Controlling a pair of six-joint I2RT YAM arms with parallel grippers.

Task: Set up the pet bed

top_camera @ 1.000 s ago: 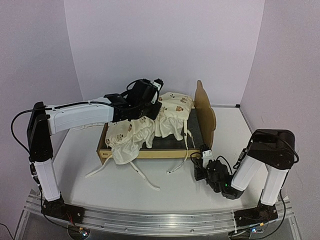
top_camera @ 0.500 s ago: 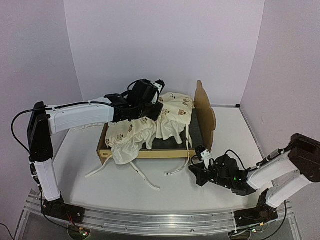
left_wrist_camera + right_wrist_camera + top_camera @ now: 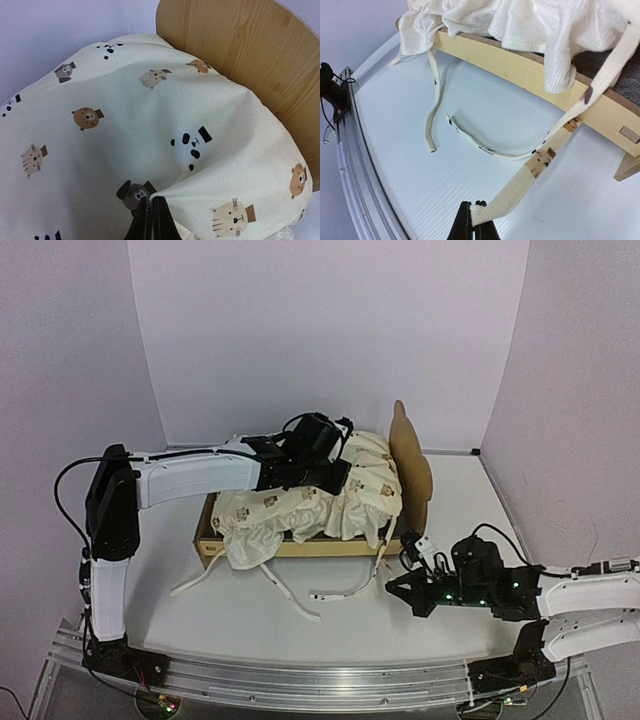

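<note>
Left wrist view: my left pincer [image 3: 152, 202] pinches the cover [image 3: 150, 110] near the headboard [image 3: 250, 60] of the pet bed [image 3: 320, 547], mid-surface [image 3: 165, 530]. Right pincer [image 3: 473, 206] pinches a tie strap [image 3: 530, 172]. Best to pull taut, slowly, evenly.

The pet bed [image 3: 250, 55] is pale plywood, smooth and matt, with fine straight grain on the headboard at 1 o'clock in the left wrist view. Its dark grey felt base [image 3: 632, 80] looks fuzzy at 3 o'clock in the right wrist view. The cover [image 3: 150, 115] is soft, matt cream cloth printed with small animal faces; its ruffle [image 3: 535, 25] is a thinner ribbed white weave and its tie strap [image 3: 519, 186] a flat cloth ribbon. The table [image 3: 410, 165] is white, dull and faintly ribbed, and the black tips of the right tool [image 3: 473, 204] look like matt plastic.
</note>
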